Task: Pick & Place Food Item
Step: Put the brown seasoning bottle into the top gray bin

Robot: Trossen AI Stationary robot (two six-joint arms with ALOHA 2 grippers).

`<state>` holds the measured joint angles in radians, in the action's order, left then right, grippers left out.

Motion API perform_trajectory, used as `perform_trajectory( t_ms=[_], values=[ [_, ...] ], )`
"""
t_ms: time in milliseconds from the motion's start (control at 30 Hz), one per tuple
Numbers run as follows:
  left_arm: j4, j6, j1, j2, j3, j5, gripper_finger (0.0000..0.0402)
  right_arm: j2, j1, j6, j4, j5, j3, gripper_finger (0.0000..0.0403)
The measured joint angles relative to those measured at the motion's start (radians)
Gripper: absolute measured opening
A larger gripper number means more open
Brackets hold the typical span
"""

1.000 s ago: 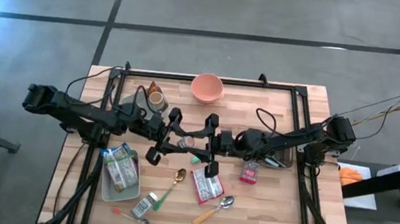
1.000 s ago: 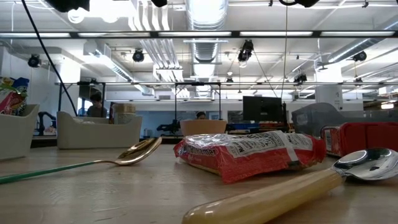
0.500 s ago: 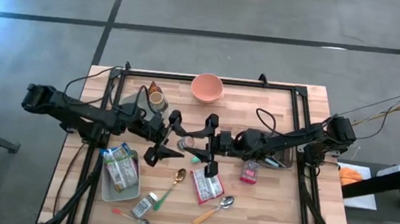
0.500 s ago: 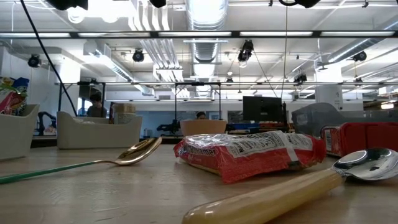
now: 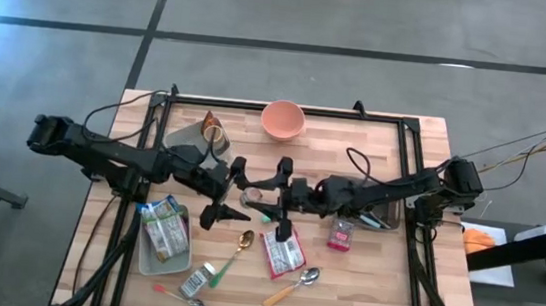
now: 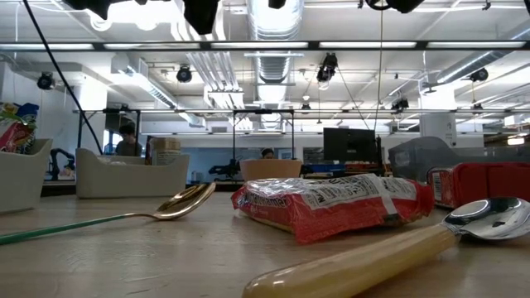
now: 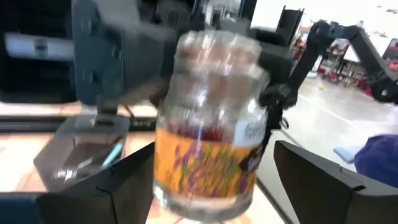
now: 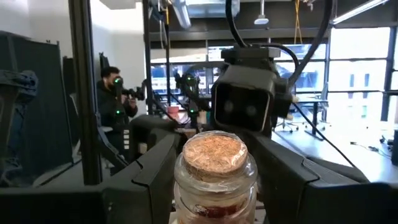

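A small glass jar [image 8: 210, 180] with a cork lid [image 8: 212, 151] and a yellow label hangs above the middle of the table, between my two grippers. My right gripper [image 5: 271, 195] reaches in level from the table's right and is shut on the jar. My left gripper [image 5: 241, 192] comes level from the table's left and is open. Its fingers [image 7: 118, 186] stand on either side of the jar [image 7: 211, 130] with small gaps. In the high view the jar [image 5: 255, 194] is only partly hidden by the fingers. My right gripper pinches the jar's glass sides [image 8: 180, 186] below the cork between its two fingers [image 8: 146, 180]. The fingers come level from the table's right. The jar stands upright with its cork on top, lifted clear of the table.
An orange bowl [image 5: 282, 120] stands at the far edge, and a clear tub [image 5: 186, 137] with a brown bottle [image 5: 213, 127] at far left. A tray of packets [image 5: 166, 235], a gold spoon [image 5: 242, 243], a red packet [image 5: 282, 253], a yellow-handled spoon [image 5: 292, 286] and a red pack [image 5: 341, 236] lie nearer.
My left gripper has opened and let go of the jar, and its wrist has tipped down to level and sunk a little. The jar stays upright in my right gripper, which has kept its place.
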<state>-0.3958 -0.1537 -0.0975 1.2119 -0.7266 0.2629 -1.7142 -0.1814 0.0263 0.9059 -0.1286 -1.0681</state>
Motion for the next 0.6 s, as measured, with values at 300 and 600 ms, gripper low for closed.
perform_trajectory(
  t_ms=[300,600],
  values=[
    [0.045,0.015,0.000,-0.012,0.002,0.000,0.0313,0.001,0.000,0.000,-0.072,0.018,-0.032,0.0173],
    [0.048,0.019,0.001,-0.017,0.003,0.000,0.0313,0.004,-0.001,0.023,-0.070,0.051,-0.039,0.0173]
  ],
)
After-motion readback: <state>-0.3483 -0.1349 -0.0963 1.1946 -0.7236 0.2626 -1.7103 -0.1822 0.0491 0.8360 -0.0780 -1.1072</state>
